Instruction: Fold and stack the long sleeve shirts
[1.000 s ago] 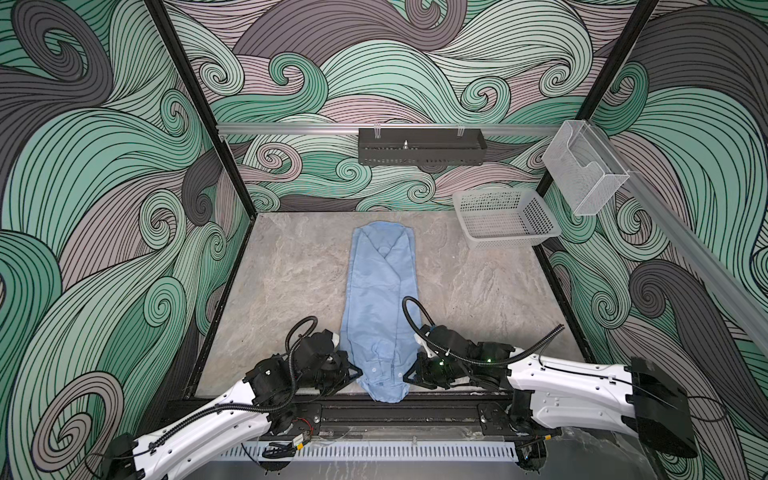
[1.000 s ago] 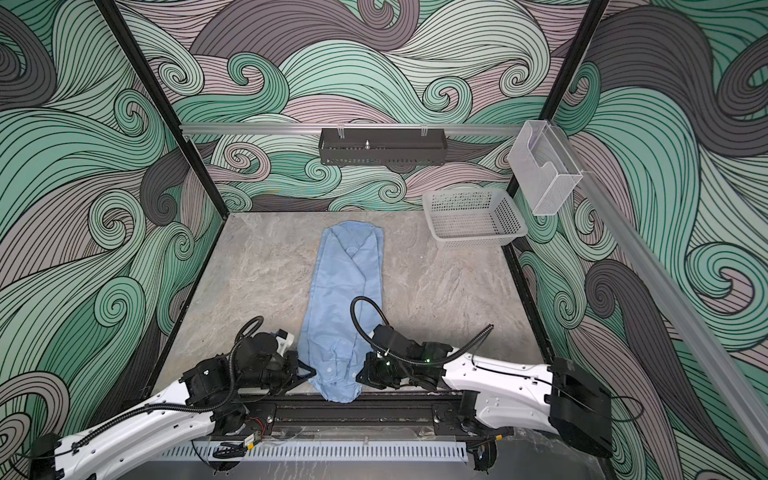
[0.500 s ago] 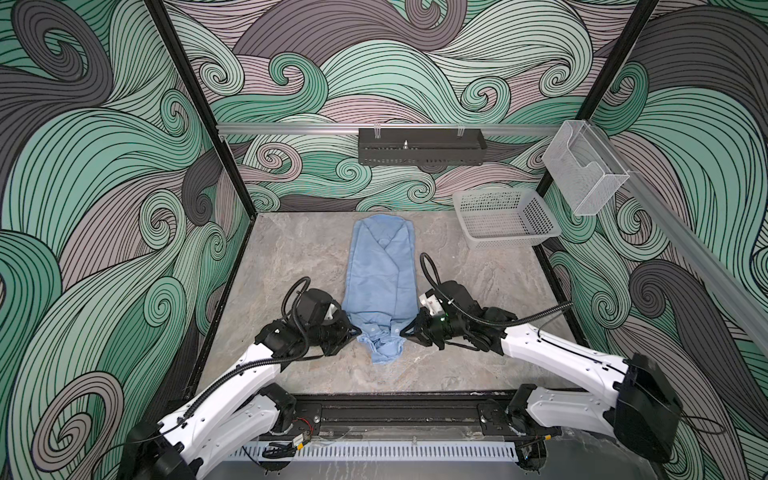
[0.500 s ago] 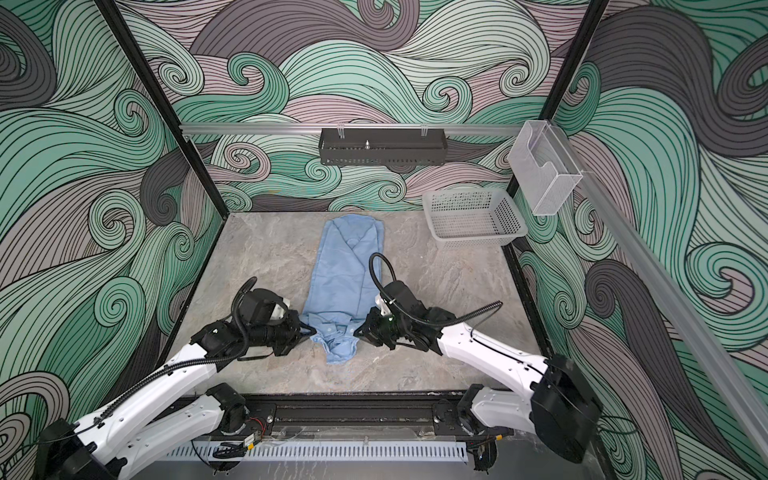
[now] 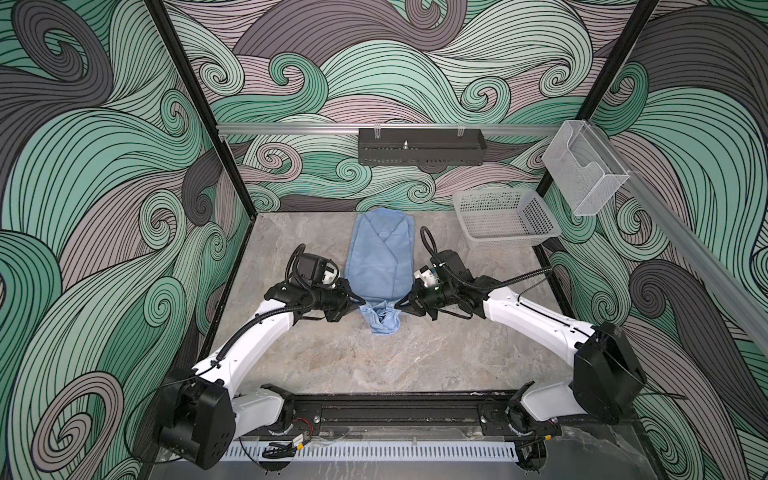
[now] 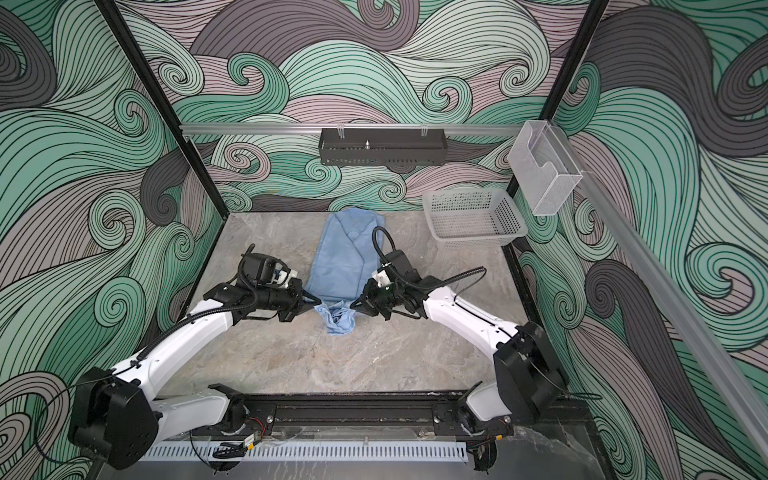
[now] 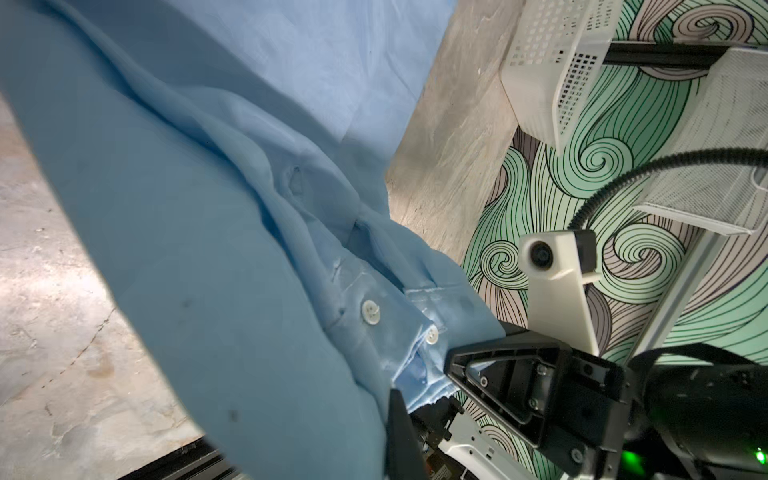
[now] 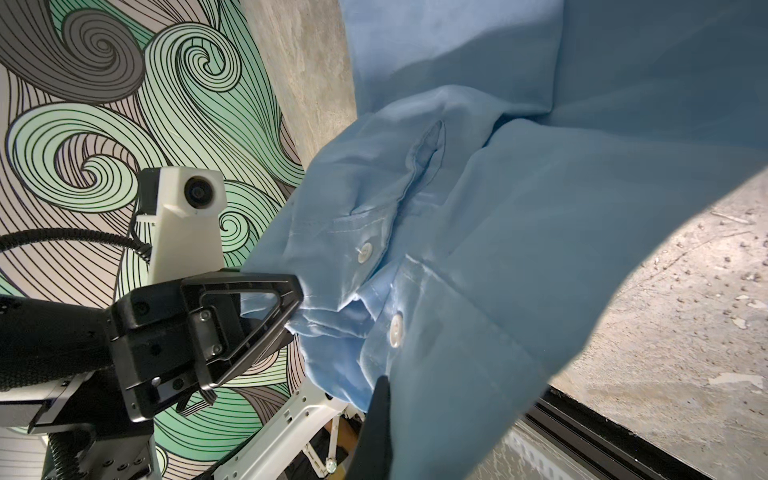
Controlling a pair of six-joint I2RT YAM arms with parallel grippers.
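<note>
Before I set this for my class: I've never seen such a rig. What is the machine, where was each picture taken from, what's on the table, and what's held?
These are two white robot arms, each ending in a two-fingered hand. Two pictures look down from overhead; two come from cameras on the wrists. On the table lie a light blue button-up shirt and a white perforated basket. The left hand and right hand each pinch the shirt's near end.

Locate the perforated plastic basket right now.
In both top views the basket sits in the far right corner of the table, right of the shirt.
</note>
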